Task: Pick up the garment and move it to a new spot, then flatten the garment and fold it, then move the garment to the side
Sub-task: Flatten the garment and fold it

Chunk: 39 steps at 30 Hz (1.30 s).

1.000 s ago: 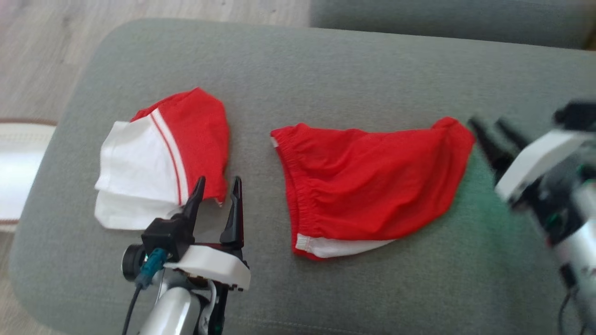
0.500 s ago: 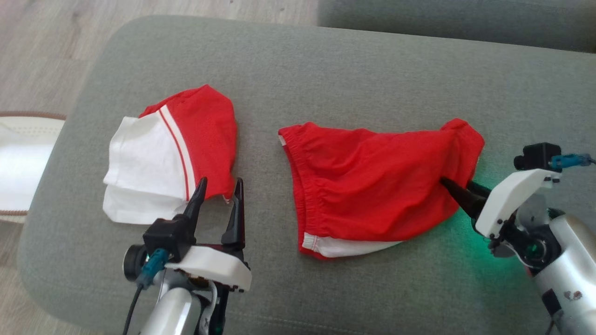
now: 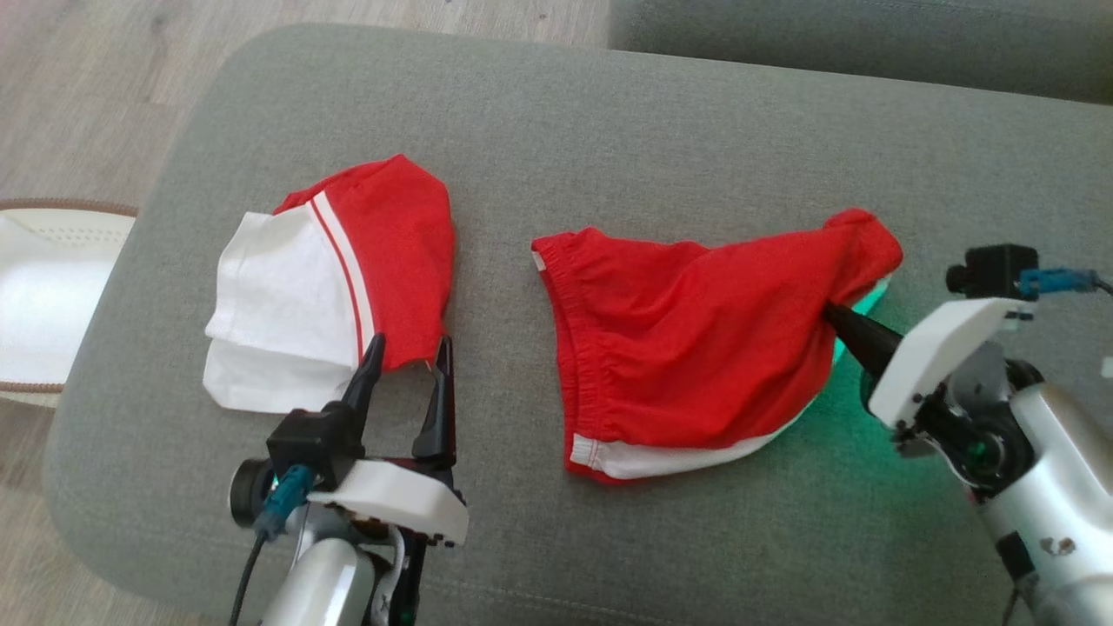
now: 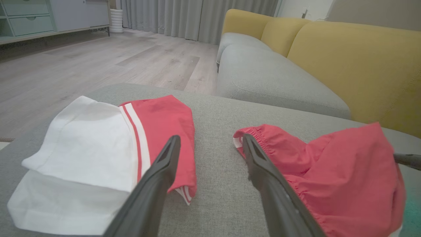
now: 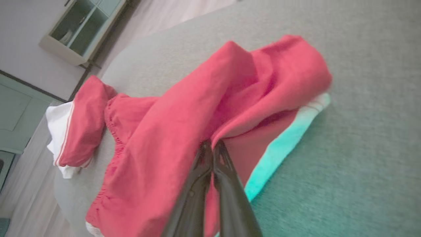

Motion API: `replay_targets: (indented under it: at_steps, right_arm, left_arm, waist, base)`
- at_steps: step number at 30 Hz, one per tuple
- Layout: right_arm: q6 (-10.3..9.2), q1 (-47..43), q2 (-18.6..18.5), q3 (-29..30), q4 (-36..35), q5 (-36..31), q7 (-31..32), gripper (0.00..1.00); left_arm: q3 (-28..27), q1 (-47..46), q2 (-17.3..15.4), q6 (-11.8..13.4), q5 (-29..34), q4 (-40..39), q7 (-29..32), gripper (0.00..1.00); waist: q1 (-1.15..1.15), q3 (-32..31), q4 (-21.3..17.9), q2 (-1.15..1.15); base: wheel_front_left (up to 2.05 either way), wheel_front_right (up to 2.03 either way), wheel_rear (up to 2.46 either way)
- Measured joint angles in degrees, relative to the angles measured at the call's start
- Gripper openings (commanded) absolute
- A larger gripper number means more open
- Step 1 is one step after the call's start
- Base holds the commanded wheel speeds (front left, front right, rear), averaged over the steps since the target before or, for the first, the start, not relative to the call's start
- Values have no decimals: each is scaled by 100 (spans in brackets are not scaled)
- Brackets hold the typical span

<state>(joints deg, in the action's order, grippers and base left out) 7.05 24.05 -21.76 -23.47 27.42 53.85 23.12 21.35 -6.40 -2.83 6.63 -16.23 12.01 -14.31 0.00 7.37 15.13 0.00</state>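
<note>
The garment (image 3: 696,348) is a pair of red shorts with an elastic waistband and white trim, lying crumpled on the right half of the grey cushion (image 3: 609,130). My right gripper (image 3: 830,311) is shut on its right edge, and the cloth bunches and rises a little around the tips. In the right wrist view the fingers (image 5: 210,144) meet with red fabric of the garment (image 5: 184,112) pinched between them. My left gripper (image 3: 409,352) hovers open at the lower left, holding nothing. In the left wrist view the left gripper (image 4: 210,138) points between both cloths, with the garment (image 4: 345,171) to its right.
A folded red-and-white garment (image 3: 330,278) lies on the cushion's left half, just beyond the left fingertips. A white woven object (image 3: 43,296) sits on the wooden floor at the far left. The yellow sofa back (image 4: 345,65) rises behind the cushion.
My right gripper came in from the right, reached the garment's right edge and shut on it, lifting that edge slightly. The left gripper has stayed put. The head view shifted a little.
</note>
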Motion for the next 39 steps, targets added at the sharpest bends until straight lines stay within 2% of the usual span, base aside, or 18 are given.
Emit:
replay_targets:
  at_steps: [6,12,13,14,15,16,20,26,29,32,35,39]
  right_arm:
    - [0,148,134,-123,-269,-147,155,0]
    - [0,793,372,-226,213,-354,493,0]
    - [0,899,422,-259,360,-416,524,13]
    - [0,996,474,-300,535,-475,575,39]
    - [0,1070,513,-364,690,-502,630,90]
    - [0,1117,549,-436,823,-524,676,100]
    - [0,1162,733,-665,1070,-544,556,100]
    - [0,1096,597,-767,547,-212,-416,100]
    - [0,931,380,-688,126,101,-787,100]
    - [0,803,-19,-464,-19,221,-1160,100]
    - [0,814,-472,-240,188,219,-1272,100]
    - [0,839,-676,-196,734,233,-1114,100]
  left_arm:
    - [23,-1,0,-1,0,0,0,100]
    - [133,-9,0,19,-62,14,0,100]
    - [174,-14,0,43,-79,24,0,100]
    - [201,-22,0,46,-121,36,1,100]
    - [218,-32,3,48,-146,41,1,100]
    - [226,-49,2,56,-166,48,1,100]
    - [224,-110,3,96,-176,99,0,100]
    - [169,-91,3,83,-166,126,1,100]
    - [172,-89,3,43,-166,135,0,100]
    - [190,-89,3,43,-166,136,1,100]
    - [213,-93,3,42,-166,130,1,100]
    - [265,-98,3,45,-198,125,1,100]
  waist:
    - [0,56,42,0]
    - [0,197,252,0]
    - [0,224,295,0]
    - [0,247,343,0]
    - [0,267,388,0]
    - [0,283,431,0]
    - [0,260,522,0]
    - [0,95,273,0]
    - [0,41,112,0]
    - [0,16,0,0]
    - [0,79,-5,0]
    - [0,202,96,0]
  base:
    - [0,0,0]
    - [0,0,0]
    - [0,0,0]
    - [0,0,0]
    - [0,0,0]
    - [0,0,0]
    - [0,0,0]
    - [0,0,0]
    - [0,0,0]
    - [0,0,0]
    - [0,0,0]
    - [0,0,0]
